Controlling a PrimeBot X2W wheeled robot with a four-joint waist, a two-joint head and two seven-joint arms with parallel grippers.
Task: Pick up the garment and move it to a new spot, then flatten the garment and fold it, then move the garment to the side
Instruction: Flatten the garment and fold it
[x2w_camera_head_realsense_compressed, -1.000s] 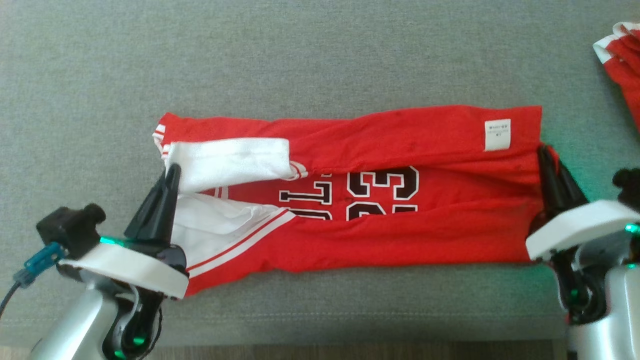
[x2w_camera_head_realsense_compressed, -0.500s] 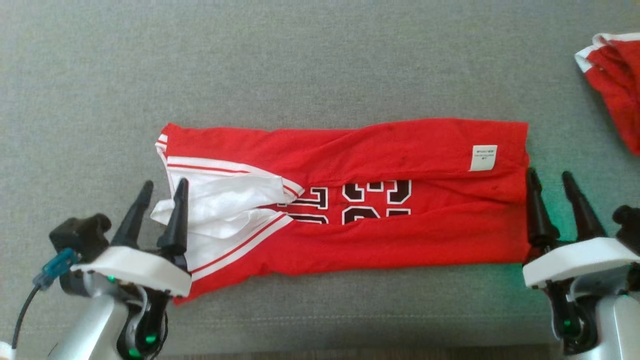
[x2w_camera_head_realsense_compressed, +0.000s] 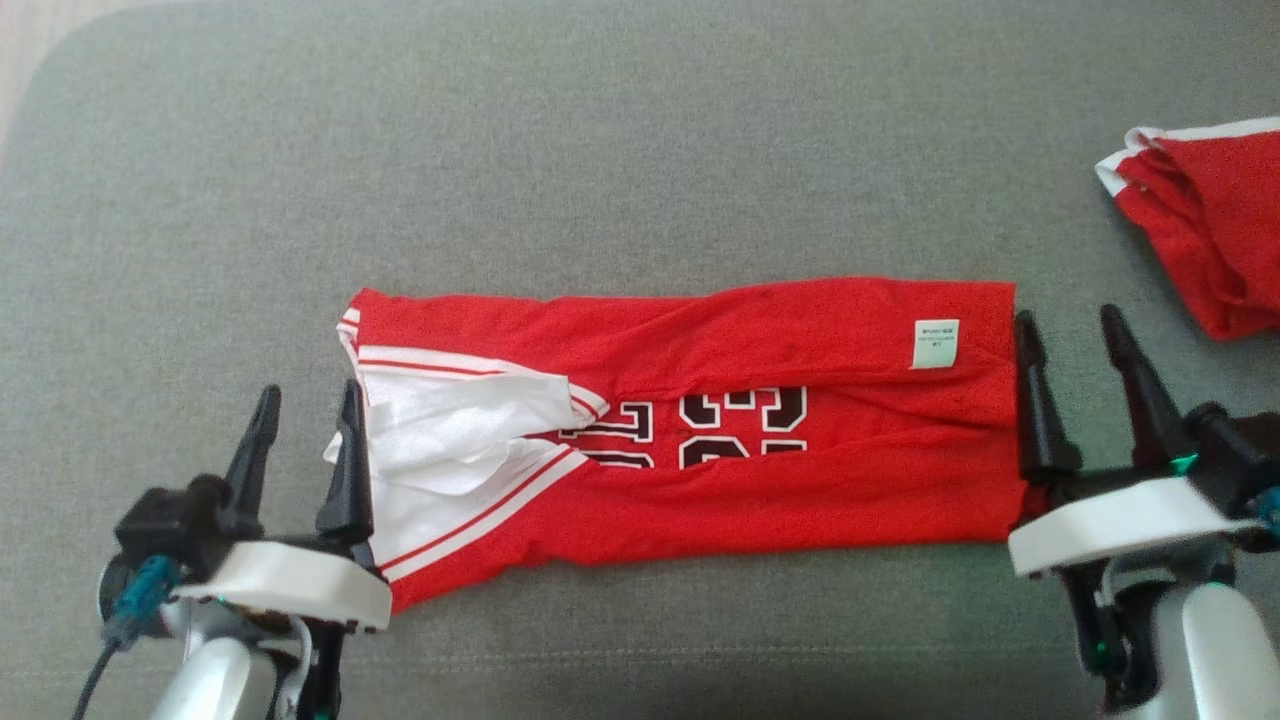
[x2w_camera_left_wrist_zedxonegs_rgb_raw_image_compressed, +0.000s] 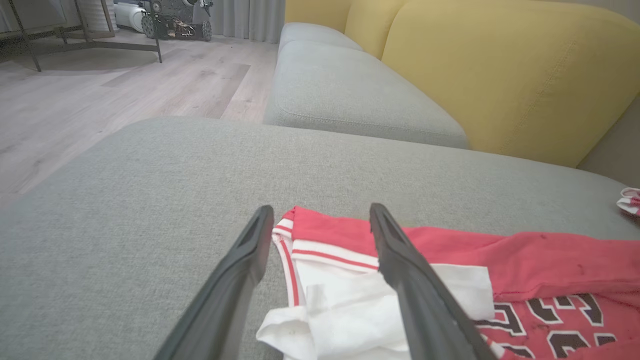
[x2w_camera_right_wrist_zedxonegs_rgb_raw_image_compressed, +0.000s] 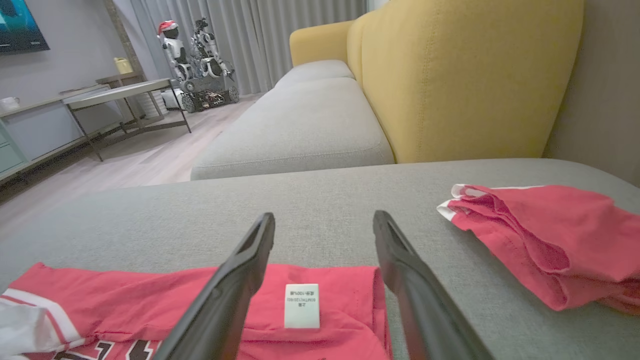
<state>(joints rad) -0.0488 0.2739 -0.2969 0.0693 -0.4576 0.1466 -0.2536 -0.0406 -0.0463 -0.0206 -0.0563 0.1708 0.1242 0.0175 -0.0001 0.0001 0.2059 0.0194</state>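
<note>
Red jersey (x2w_camera_head_realsense_compressed: 760, 330) lies folded into a long band across the middle of the grey seat cushion (x2w_camera_head_realsense_compressed: 600, 150), its length running from my left to my right. A yellow backrest (x2w_camera_left_wrist_zedxonegs_rgb_raw_image_compressed: 500, 75) stands behind the seat. A second red garment (x2w_camera_head_realsense_compressed: 1200, 240) sits crumpled at the far right of the cushion, well apart from the folded one.

Both my arms come in low from the near edge, wrists level, fingers pointing away from me, one at each end of the band. My left pincer (x2w_camera_head_realsense_compressed: 310, 390) is spread wide and holds nothing. Its outer finger is over bare cushion, and its inner finger runs along the jersey's left end at the white panel (x2w_camera_head_realsense_compressed: 450, 420). It seems to brush that cloth, though I cannot be sure of contact. My right pincer (x2w_camera_head_realsense_compressed: 1067, 315) is likewise spread and empty. Its inner finger stands right against the jersey's right edge, and its outer finger is over bare cushion between the jersey and the crumpled garment.

Black digits (x2w_camera_head_realsense_compressed: 740, 425) edged in white show in the gap between the two folded-in flaps. A small white label (x2w_camera_head_realsense_compressed: 935, 343) sits on the upper flap near the right end, just beside my right inner finger.
</note>
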